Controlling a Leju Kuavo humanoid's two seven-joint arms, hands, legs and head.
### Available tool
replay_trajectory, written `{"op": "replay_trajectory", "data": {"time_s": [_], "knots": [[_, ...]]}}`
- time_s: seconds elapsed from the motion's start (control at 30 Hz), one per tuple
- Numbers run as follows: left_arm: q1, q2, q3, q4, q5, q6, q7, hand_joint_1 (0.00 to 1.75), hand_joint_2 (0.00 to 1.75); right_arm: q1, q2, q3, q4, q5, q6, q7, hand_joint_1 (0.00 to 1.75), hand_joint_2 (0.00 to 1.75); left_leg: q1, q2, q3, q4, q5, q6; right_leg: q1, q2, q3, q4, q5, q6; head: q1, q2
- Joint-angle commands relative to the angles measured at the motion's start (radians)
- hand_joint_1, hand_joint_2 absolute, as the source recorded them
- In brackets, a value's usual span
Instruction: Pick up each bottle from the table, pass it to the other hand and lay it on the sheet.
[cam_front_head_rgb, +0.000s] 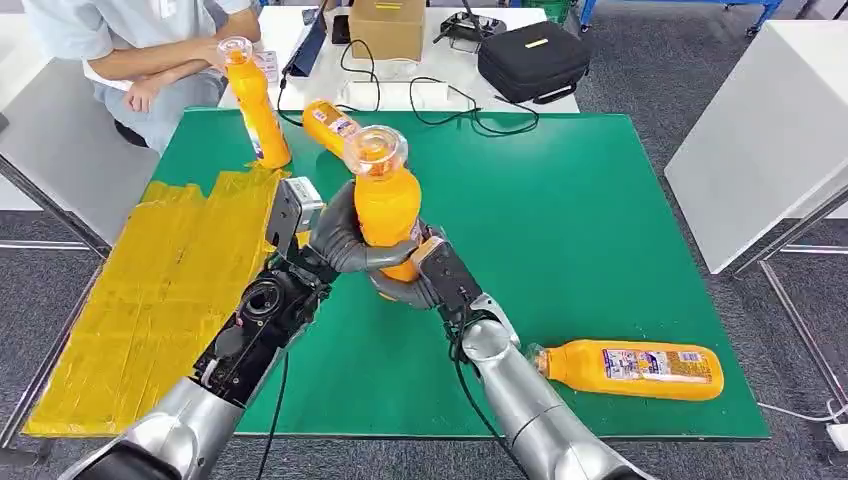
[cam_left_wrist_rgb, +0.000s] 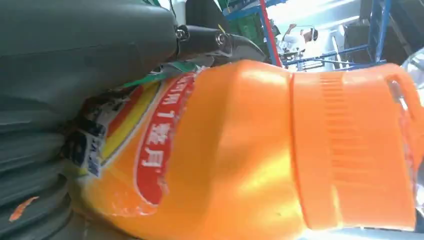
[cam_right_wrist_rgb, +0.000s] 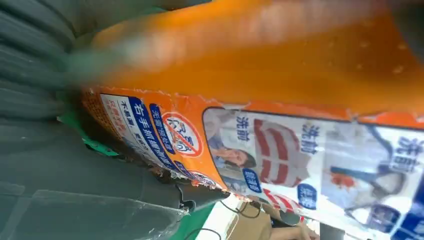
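Note:
An orange bottle (cam_front_head_rgb: 385, 205) stands upright in mid-air above the green table (cam_front_head_rgb: 560, 220), held by both hands at once. My left hand (cam_front_head_rgb: 335, 240) wraps its dark fingers around the bottle's middle from the left. My right hand (cam_front_head_rgb: 425, 278) grips its lower part from the right and below. Up close, the left wrist view has the bottle's orange body and ribbed cap end (cam_left_wrist_rgb: 280, 150), and the right wrist view its printed label (cam_right_wrist_rgb: 280, 150). The yellow sheet (cam_front_head_rgb: 150, 290) covers the table's left part. Another orange bottle (cam_front_head_rgb: 630, 368) lies on its side near the front right edge.
At the sheet's far corner one bottle (cam_front_head_rgb: 255, 105) stands upright and another bottle (cam_front_head_rgb: 330, 124) lies to its right. A seated person (cam_front_head_rgb: 140, 50) is at the far left. A white table beyond carries a cardboard box (cam_front_head_rgb: 387, 27), a black case (cam_front_head_rgb: 532, 60) and cables.

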Motion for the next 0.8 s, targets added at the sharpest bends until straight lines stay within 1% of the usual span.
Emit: {"op": "replay_trajectory", "data": {"time_s": [0.03, 0.07, 0.1, 0.13, 0.2, 0.23, 0.27, 0.3, 0.33, 0.4, 0.43, 0.5, 0.53, 0.57, 0.6, 0.67, 0.7, 0.77, 0.8], "knots": [[-0.022, 0.002, -0.033, 0.009, 0.01, -0.025, -0.008, 0.0, 1.75, -0.054, 0.015, 0.095, 0.165, 0.011, -0.03, -0.018, 1.75, 1.75, 0.001, 0.001, 0.005, 0.0, -0.003, 0.001, 0.001, -0.001, 0.006, 0.0, -0.002, -0.003, 0.0, 0.0], [-0.02, 0.002, -0.033, 0.007, 0.01, -0.025, -0.01, 0.0, 1.75, -0.053, 0.017, 0.097, 0.166, 0.014, -0.033, -0.019, 1.75, 1.75, 0.0, 0.001, 0.007, 0.0, -0.004, 0.001, 0.001, -0.001, 0.008, 0.0, -0.003, -0.004, 0.0, 0.0], [-0.019, 0.002, -0.033, 0.004, 0.011, -0.026, -0.011, 0.0, 1.75, -0.052, 0.018, 0.1, 0.168, 0.017, -0.037, -0.019, 1.75, 1.75, 0.0, 0.001, 0.002, 0.0, -0.001, 0.001, 0.001, 0.0, 0.002, 0.0, -0.001, -0.002, 0.0, 0.0], [-0.019, 0.002, -0.033, 0.004, 0.011, -0.026, -0.011, 0.0, 1.75, -0.052, 0.018, 0.1, 0.168, 0.017, -0.037, -0.019, 1.75, 1.75, 0.0, 0.001, 0.005, 0.0, -0.003, 0.001, 0.001, 0.0, 0.005, 0.0, -0.002, -0.003, 0.0, 0.0], [-0.019, 0.002, -0.032, 0.0, 0.011, -0.026, -0.011, 0.0, 1.75, -0.053, 0.022, 0.101, 0.167, 0.017, -0.038, -0.018, 1.75, 1.75, 0.0, 0.0, 0.002, 0.0, -0.001, 0.001, 0.001, -0.001, 0.002, 0.0, -0.001, -0.002, 0.0, 0.0], [-0.015, 0.002, -0.029, -0.011, 0.012, -0.024, -0.011, 0.0, 1.75, -0.055, 0.022, 0.103, 0.171, 0.018, -0.037, -0.016, 1.75, 1.75, 0.0, 0.001, 0.008, 0.001, -0.005, 0.001, 0.002, -0.002, 0.009, 0.0, -0.005, -0.005, 0.0, 0.0], [-0.014, -0.001, -0.025, -0.015, 0.013, -0.02, -0.012, 0.12, 1.75, -0.056, 0.022, 0.107, 0.173, 0.021, -0.038, -0.016, 1.75, 1.75, 0.0, 0.0, 0.003, 0.0, -0.002, 0.001, 0.001, -0.001, 0.003, 0.0, -0.002, -0.002, 0.0, 0.0], [-0.011, -0.008, -0.013, -0.014, 0.024, -0.012, -0.01, 1.57, 1.75, -0.054, 0.022, 0.109, 0.173, 0.022, -0.04, -0.015, 1.75, 1.75, 0.0, 0.001, 0.006, 0.001, -0.003, 0.001, 0.001, -0.001, 0.006, 0.0, -0.003, -0.004, 0.0, 0.0], [-0.01, -0.011, -0.009, -0.013, 0.027, -0.009, -0.009, 1.75, 1.75, -0.053, 0.022, 0.109, 0.172, 0.022, -0.041, -0.015, 1.75, 1.75, 0.0, 0.001, 0.004, 0.001, -0.002, 0.001, 0.001, -0.001, 0.004, 0.0, -0.002, -0.003, 0.0, 0.0], [-0.004, -0.015, 0.0, -0.003, 0.041, -0.003, -0.003, 1.75, 1.75, -0.045, 0.021, 0.113, 0.17, 0.024, -0.042, -0.013, 1.75, 1.75, 0.0, 0.0, 0.002, 0.0, -0.001, 0.001, 0.001, -0.001, 0.002, 0.0, -0.001, -0.002, 0.0, 0.0], [-0.003, -0.015, 0.001, 0.005, 0.045, -0.003, -0.004, 1.75, 1.75, -0.042, 0.02, 0.115, 0.17, 0.024, -0.041, -0.012, 1.75, 1.75, 0.001, 0.001, 0.005, 0.0, -0.003, 0.001, 0.001, -0.001, 0.005, 0.0, -0.003, -0.003, 0.0, 0.0], [-0.001, -0.014, 0.003, 0.017, 0.049, -0.004, -0.006, 1.75, 1.75, -0.036, 0.019, 0.117, 0.17, 0.025, -0.044, -0.012, 1.75, 1.75, 0.0, 0.0, 0.002, 0.0, -0.001, 0.0, 0.001, -0.001, 0.003, 0.0, -0.001, -0.002, 0.0, 0.0], [-0.002, -0.014, 0.003, 0.026, 0.052, -0.005, -0.01, 1.75, 1.75, -0.033, 0.019, 0.117, 0.172, 0.025, -0.046, -0.015, 1.75, 1.75, 0.001, 0.0, 0.005, 0.0, -0.003, 0.001, 0.001, -0.002, 0.005, 0.0, -0.003, -0.003, 0.0, 0.0], [-0.002, -0.014, 0.003, 0.026, 0.052, -0.005, -0.01, 1.75, 1.75, -0.033, 0.019, 0.117, 0.172, 0.025, -0.046, -0.015, 1.75, 1.75, 0.0, 0.0, 0.003, 0.0, -0.002, 0.001, 0.001, -0.001, 0.003, 0.0, -0.002, -0.002, 0.0, 0.0], [-0.013, -0.015, 0.003, 0.034, 0.055, -0.006, -0.014, 1.75, 1.75, -0.035, 0.019, 0.115, 0.169, 0.025, -0.047, -0.02, 1.75, 1.75, 0.0, 0.0, 0.006, 0.0, -0.003, 0.001, 0.001, -0.002, 0.007, 0.0, -0.003, -0.003, 0.0, 0.0], [-0.03, -0.017, 0.004, 0.037, 0.061, -0.008, -0.01, 1.75, 1.75, -0.041, 0.022, 0.115, 0.159, 0.024, -0.041, -0.019, 1.75, 1.75, 0.001, 0.0, 0.003, 0.0, -0.002, 0.001, 0.001, -0.002, 0.003, 0.0, -0.002, -0.002, 0.0, 0.0], [-0.04, -0.018, 0.008, 0.038, 0.067, -0.006, -0.001, 1.75, 1.75, -0.045, 0.023, 0.115, 0.15, 0.024, -0.039, -0.019, 1.75, 1.75, 0.001, -0.001, 0.005, 0.001, -0.003, 0.001, 0.002, -0.003, 0.006, 0.0, -0.004, -0.003, 0.0, 0.0], [-0.042, -0.017, 0.004, 0.03, 0.074, 0.002, 0.009, 1.75, 1.75, -0.04, 0.019, 0.112, 0.116, 0.023, -0.037, -0.007, 1.75, 1.75, 0.001, -0.001, 0.001, 0.001, -0.001, 0.001, 0.001, -0.002, 0.002, 0.001, -0.002, -0.002, 0.0, 0.0], [-0.041, -0.017, 0.003, 0.029, 0.074, 0.005, 0.009, 1.75, 1.75, -0.038, 0.018, 0.109, 0.109, 0.021, -0.036, -0.005, 1.45, 1.75, 0.001, -0.001, 0.004, 0.001, -0.003, 0.001, 0.002, -0.003, 0.004, 0.001, -0.003, -0.003, 0.0, 0.0]]}}
